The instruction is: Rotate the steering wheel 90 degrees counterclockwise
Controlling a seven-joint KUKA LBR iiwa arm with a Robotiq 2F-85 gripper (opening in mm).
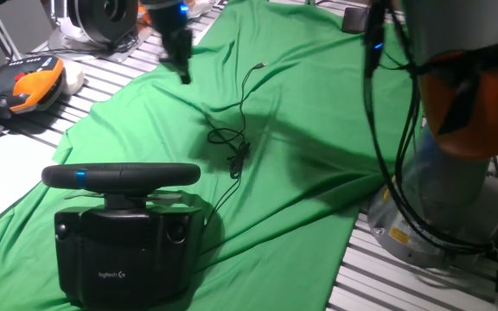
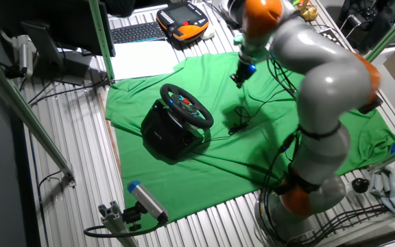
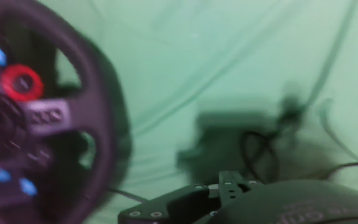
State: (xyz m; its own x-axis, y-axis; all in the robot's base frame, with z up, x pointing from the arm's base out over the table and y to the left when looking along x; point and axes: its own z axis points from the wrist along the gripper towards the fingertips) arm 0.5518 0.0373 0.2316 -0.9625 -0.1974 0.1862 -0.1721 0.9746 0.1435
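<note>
the other fixed view: gripper [image 2: 241, 77] hangs well apart from the wheel [image 2: 186, 106]; finger state unclear.

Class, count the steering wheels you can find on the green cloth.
1. The steering wheel sits on its black base near the left end of the green cloth in the other fixed view, apart from the gripper. None seem hidden.
</note>
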